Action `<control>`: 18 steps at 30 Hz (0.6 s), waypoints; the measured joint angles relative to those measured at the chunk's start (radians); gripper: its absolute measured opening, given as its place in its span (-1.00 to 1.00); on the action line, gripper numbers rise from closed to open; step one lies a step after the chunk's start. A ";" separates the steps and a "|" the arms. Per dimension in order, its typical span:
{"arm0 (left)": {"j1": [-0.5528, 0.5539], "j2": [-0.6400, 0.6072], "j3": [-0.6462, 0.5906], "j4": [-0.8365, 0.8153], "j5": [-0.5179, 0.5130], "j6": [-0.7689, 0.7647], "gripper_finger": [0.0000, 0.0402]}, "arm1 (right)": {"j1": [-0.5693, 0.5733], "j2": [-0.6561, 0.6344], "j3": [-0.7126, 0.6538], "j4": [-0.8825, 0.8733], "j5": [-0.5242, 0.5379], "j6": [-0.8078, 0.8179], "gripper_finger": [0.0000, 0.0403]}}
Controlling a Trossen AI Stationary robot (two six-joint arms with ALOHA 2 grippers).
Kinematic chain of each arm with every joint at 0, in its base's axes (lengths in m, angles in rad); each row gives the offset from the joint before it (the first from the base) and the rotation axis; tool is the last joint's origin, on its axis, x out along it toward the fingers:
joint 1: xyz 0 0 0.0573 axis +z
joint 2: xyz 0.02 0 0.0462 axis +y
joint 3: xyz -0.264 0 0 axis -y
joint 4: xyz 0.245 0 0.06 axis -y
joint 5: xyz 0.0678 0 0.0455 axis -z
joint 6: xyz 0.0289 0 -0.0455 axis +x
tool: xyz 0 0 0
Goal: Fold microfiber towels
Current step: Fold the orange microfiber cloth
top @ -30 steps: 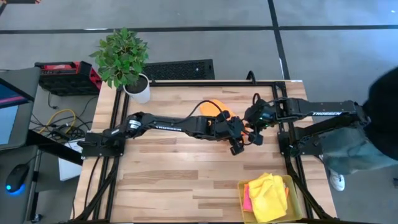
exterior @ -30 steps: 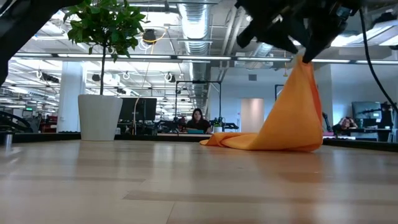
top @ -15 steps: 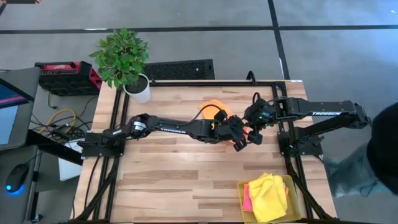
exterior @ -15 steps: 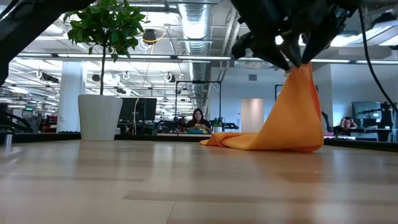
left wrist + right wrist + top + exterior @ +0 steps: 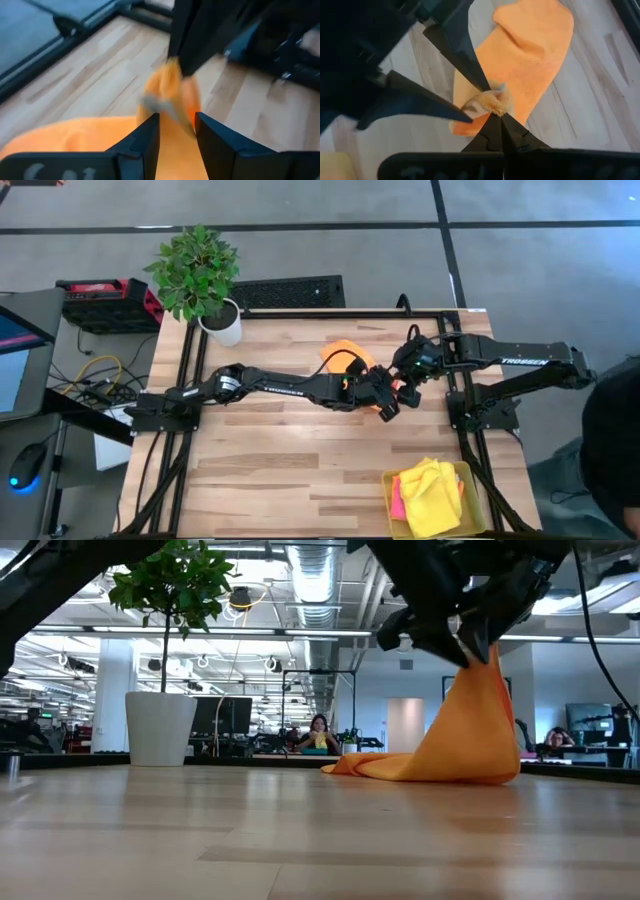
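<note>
One orange microfiber towel (image 5: 345, 350) has its far part spread on the wooden table. Its near corner is raised into a peak (image 5: 478, 665), and my right gripper (image 5: 496, 116) is shut on it. My left gripper (image 5: 177, 120) reaches in from the table's left and is open. Its two fingers (image 5: 465, 60) stand on either side of the raised cloth, just below the right gripper. A yellow towel (image 5: 430, 490) and a pink one (image 5: 397, 498) lie in the tray at the near right. My right gripper pinches the orange towel's raised corner (image 5: 490, 102) between its two fingertips, slanting down from the table's right. The cloth hangs from the hold as a tent, with its lower part (image 5: 400, 768) resting on the table. My left gripper has cloth between its open fingers; whether they touch it I cannot tell.
A translucent yellow tray (image 5: 390, 480) sits at the table's near right corner. A potted plant (image 5: 205, 280) stands at the far left corner. A person (image 5: 615, 440) stands beyond the table's right edge. Bare wood lies across the near and left parts of the table.
My left gripper has come down and in toward the towel's raised corner, rolling at the wrist. Its open fingers now stand astride the cloth under the right gripper. The towel and my right gripper have kept their place.
</note>
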State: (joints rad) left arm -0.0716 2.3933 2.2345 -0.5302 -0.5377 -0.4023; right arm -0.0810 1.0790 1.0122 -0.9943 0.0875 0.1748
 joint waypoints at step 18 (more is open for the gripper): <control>0.043 -0.004 0.000 -0.011 -0.002 -0.077 -0.42 | -0.047 0.000 0.089 -0.023 0.017 -0.025 -0.99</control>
State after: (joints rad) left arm -0.0286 2.3895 2.2349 -0.5413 -0.5400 -0.4791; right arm -0.1275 1.0790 1.1016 -1.0170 0.1046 0.1502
